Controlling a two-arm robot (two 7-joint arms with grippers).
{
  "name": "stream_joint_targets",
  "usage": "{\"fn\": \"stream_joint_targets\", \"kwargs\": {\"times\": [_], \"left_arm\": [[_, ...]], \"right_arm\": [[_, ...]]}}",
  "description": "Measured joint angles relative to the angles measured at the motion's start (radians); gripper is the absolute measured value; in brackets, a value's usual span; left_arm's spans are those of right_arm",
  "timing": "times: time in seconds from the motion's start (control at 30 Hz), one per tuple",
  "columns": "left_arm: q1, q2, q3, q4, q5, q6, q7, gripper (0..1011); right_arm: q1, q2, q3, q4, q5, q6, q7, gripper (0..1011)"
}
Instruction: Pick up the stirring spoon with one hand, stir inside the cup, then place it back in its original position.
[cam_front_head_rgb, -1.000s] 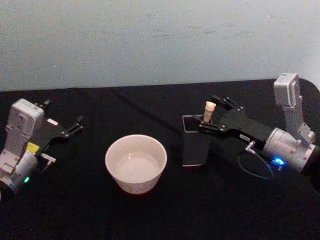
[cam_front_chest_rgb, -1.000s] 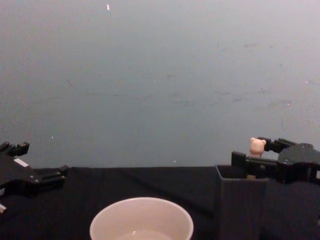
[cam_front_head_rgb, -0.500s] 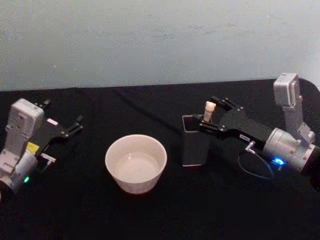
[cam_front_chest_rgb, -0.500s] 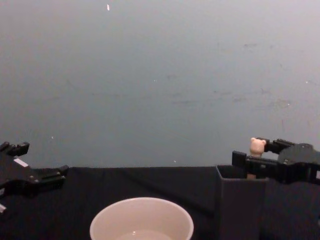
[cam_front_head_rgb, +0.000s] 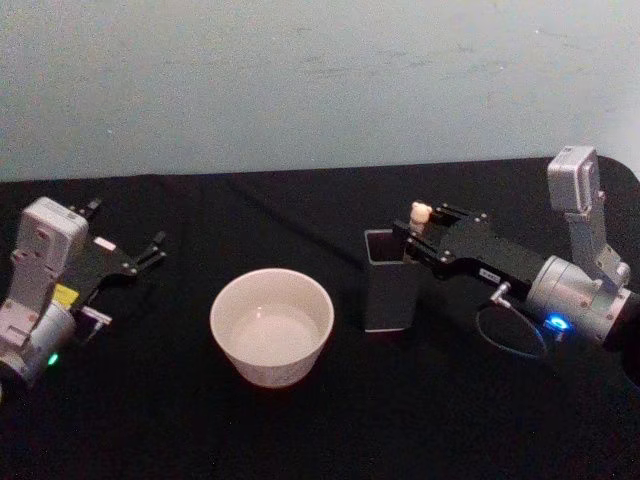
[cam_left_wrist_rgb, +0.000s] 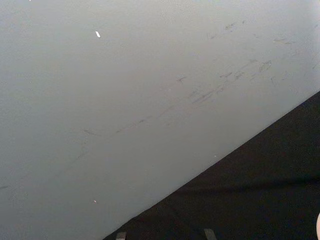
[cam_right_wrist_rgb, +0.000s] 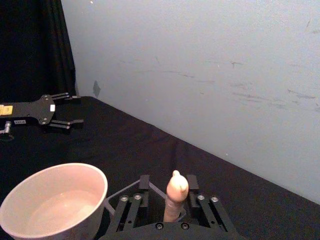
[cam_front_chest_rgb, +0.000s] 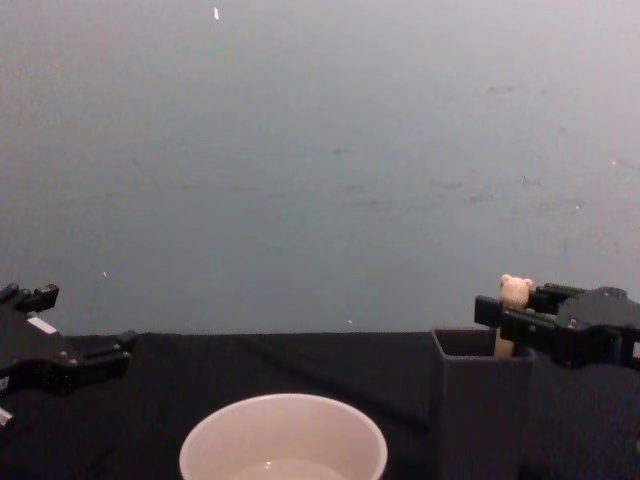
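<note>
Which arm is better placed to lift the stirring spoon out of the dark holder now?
The right: the right gripper is at the stirring spoon in the holder; the left gripper sits open beyond the cup.

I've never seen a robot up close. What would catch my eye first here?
Probably the wide cream cup in the middle of the black table, bright against the dark surface. Just to its right stands a dark grey holder with a tiny bear-headed stirring spoon poking out, and the right gripper is at its handle. The left gripper sits open at the far left.
</note>
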Motion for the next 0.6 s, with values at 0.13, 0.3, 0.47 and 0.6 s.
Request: {"fn": "stream_joint_targets", "kwargs": {"times": [0.13, 0.3, 0.47, 0.6], "left_arm": [[0.0, 0.0, 0.0, 0.0, 0.0, 0.0, 0.0, 1001], [0.0, 0.0, 0.0, 0.0, 0.0, 0.0, 0.0, 1001], [0.0, 0.0, 0.0, 0.0, 0.0, 0.0, 0.0, 1002], [0.0, 0.0, 0.0, 0.0, 0.0, 0.0, 0.0, 1001]], "right_arm": [[0.0, 0.0, 0.0, 0.0, 0.0, 0.0, 0.0, 358], [0.0, 0.0, 0.0, 0.0, 0.0, 0.0, 0.0, 212], [0.0, 0.0, 0.0, 0.0, 0.0, 0.0, 0.0, 212], [-0.007, -0.001, 0.006, -0.013, 0.001, -0.003, 0.0, 212]]}}
